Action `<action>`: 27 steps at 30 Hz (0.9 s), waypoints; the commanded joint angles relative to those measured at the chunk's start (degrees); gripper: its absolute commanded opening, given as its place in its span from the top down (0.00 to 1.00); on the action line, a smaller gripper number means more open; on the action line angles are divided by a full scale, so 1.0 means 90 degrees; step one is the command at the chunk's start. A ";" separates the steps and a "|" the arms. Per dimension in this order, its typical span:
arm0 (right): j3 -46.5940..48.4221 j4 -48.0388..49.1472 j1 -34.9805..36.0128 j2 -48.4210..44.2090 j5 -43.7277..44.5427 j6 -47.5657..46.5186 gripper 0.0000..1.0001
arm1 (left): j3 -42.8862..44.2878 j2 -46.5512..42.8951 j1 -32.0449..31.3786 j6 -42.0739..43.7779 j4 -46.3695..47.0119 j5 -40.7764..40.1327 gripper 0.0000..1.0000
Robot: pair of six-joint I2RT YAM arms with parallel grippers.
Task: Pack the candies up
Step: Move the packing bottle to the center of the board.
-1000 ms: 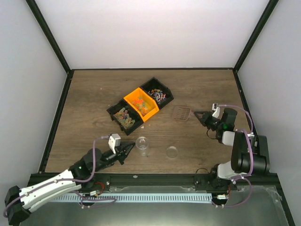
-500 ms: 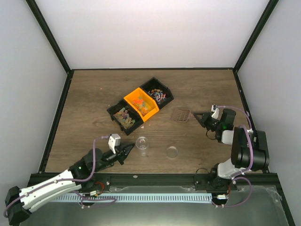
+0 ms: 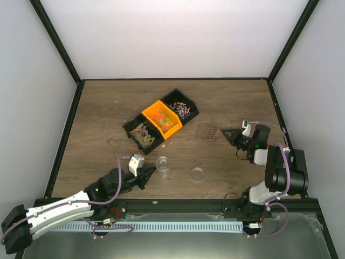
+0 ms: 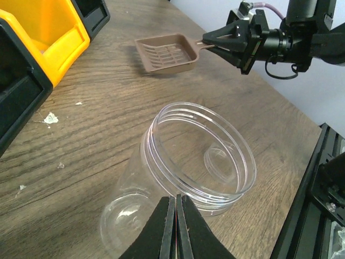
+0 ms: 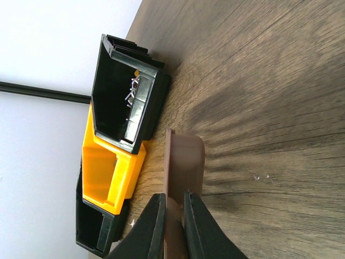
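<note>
The candies lie as small mixed-colour wrapped sweets in three joined bins, and a few show in the black end bin. A clear cup stands upright and empty on the table; in the left wrist view the cup fills the middle. My left gripper is shut and empty, its tips right at the cup's near wall. My right gripper is shut on the handle of a brown slotted scoop, whose pan is held above the wood right of the bins.
The row of bins runs diagonally: black, orange, black. A clear round lid lies flat to the right of the cup. Black frame rails border the table on all sides.
My left arm has come down, lowering its shut tips beside the cup. The right gripper with the scoop shifted slightly, then stayed still.
</note>
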 commanded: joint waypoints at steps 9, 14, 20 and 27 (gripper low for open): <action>0.0068 0.0056 0.0061 0.0001 -0.0064 -0.0041 0.99 | -0.0097 0.0736 -0.0018 0.0276 0.0800 -0.0195 0.96; 0.0054 0.0047 0.0064 -0.0036 -0.0077 -0.0027 0.99 | 0.0074 0.1483 -0.0017 0.0430 0.1181 -0.0138 0.96; 0.0035 0.0047 0.0059 -0.0084 -0.0094 0.0029 0.99 | 0.0262 0.2403 -0.0020 0.0649 0.1778 -0.0087 0.96; 0.0016 0.0039 0.0059 -0.0092 -0.0081 0.0007 0.99 | 0.0543 0.2970 0.0021 0.0867 0.2093 -0.0149 0.96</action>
